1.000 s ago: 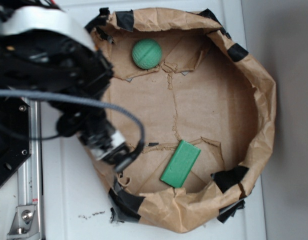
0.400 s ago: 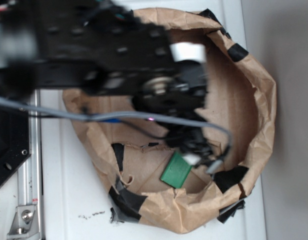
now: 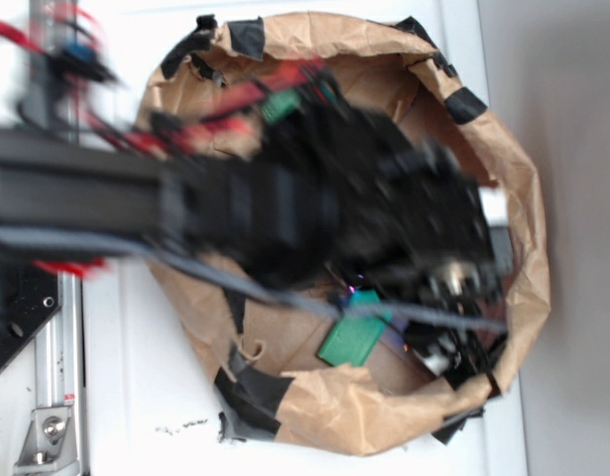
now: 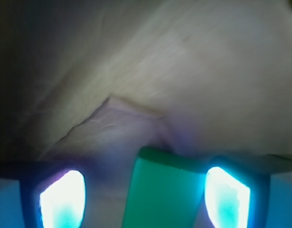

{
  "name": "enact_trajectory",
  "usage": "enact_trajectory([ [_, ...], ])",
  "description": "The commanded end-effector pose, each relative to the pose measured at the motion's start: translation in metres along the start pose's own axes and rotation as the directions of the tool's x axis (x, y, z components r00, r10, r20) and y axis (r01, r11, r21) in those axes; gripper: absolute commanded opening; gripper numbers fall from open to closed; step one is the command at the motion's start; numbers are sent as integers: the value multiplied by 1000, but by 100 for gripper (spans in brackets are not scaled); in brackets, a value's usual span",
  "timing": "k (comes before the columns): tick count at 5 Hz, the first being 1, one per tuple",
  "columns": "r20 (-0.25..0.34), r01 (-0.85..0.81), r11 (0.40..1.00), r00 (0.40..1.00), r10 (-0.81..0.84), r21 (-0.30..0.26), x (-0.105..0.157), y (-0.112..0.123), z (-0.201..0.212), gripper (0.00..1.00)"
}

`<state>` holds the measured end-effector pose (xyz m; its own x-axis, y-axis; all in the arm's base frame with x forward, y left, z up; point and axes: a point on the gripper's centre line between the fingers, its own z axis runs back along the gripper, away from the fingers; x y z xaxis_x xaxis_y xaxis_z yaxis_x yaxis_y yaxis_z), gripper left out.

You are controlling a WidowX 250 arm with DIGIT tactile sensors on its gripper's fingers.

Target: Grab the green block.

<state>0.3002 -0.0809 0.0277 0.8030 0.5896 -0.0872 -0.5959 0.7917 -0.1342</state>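
No readable text, labels, brands or numbers in either view. The arm [image 3: 285,213] is motion-blurred over the paper-lined bin [image 3: 523,198], so any markings on it cannot be made out. The dark specks on the white surface just below the bin's lower left edge [image 3: 181,428] are not legible as writing.

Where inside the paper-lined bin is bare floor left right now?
Bare cardboard floor shows between the green block and the taped paper wall. The arm hides the middle, and the gripper crowds the block's end; more shows at the bin's top and upper right.
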Motion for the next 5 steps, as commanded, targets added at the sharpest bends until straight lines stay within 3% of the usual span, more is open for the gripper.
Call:
enact_trajectory([
  [1,53,93,996,994,-94,7,-31,-20,-19,63],
  [2,73,126,992,989,-125,-5,-42,-1,-13,0],
  [3,134,138,990,982,-133,-33,-38,36,6,0],
  [4,166,186,982,968,-186,14,-3,68,34,0],
  [5,202,312,950,930,-307,8,22,104,62,0],
])
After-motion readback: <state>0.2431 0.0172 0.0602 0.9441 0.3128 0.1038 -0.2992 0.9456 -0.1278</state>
